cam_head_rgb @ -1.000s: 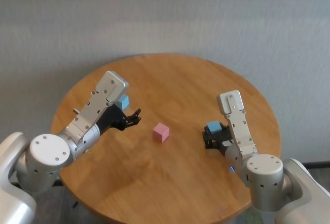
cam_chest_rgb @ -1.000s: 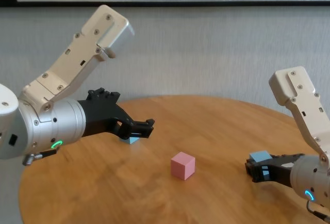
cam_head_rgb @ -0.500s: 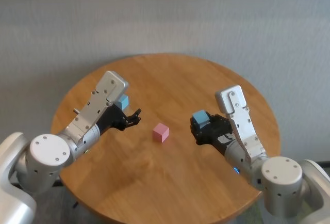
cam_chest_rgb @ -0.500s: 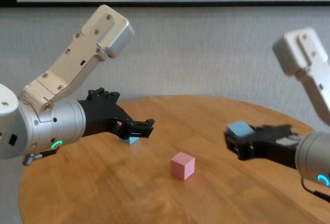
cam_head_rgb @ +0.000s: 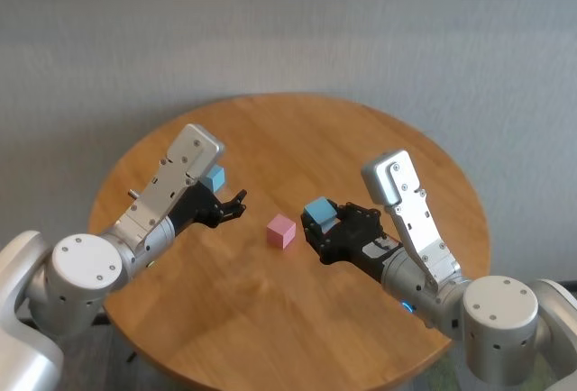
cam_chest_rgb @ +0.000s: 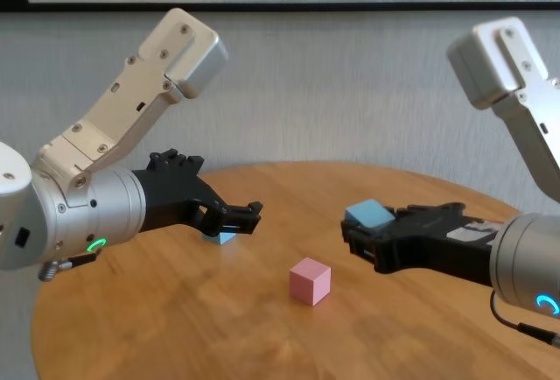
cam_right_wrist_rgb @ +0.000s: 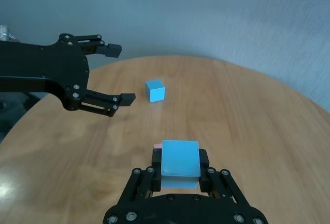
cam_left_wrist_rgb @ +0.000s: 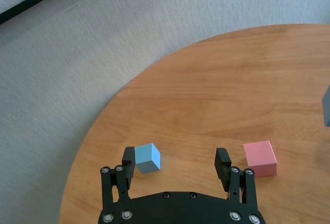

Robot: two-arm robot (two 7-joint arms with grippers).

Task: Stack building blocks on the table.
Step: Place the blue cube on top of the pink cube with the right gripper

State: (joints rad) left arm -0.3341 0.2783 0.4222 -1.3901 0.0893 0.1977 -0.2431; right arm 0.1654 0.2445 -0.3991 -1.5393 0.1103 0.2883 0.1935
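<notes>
Take the pink block (cam_head_rgb: 281, 230) as your landmark: it sits alone near the middle of the bench (cam_head_rgb: 297, 130), nothing stacked on it yet.

Your right hand (cam_chest_rgb: 360, 238) is clenched on a light blue block (cam_chest_rgb: 368, 215), pinched between its two fingers and held clear of the wood. One second ago this hand was low at the bench surface, well to the right of the pink block, with the cube between its fingers; half a second ago it had lifted; now it hangs just right of the pink block and above it. In the right wrist view the carried cube (cam_right_wrist_rgb: 180, 158) almost covers the pink block, of which only a sliver shows at its edge.

The second light blue block (cam_left_wrist_rgb: 147, 158) rests on the bench to the far left of the pink block. Your left hand (cam_left_wrist_rgb: 178, 163) hovers over that spot with its fingers spread wide; one fingertip (cam_left_wrist_rgb: 128, 157) is just beside this cube and the other stands well apart from it, so it grips nothing. This hand has not shifted over the last second.

Read the change as the carry phase nearing its end: pickup is done, placement is not. You likely need a short further travel to the left, squared over the pink block's top face, then a gentle descent before release. An off-centre drop could nudge the pink block or let the cube tip off.
</notes>
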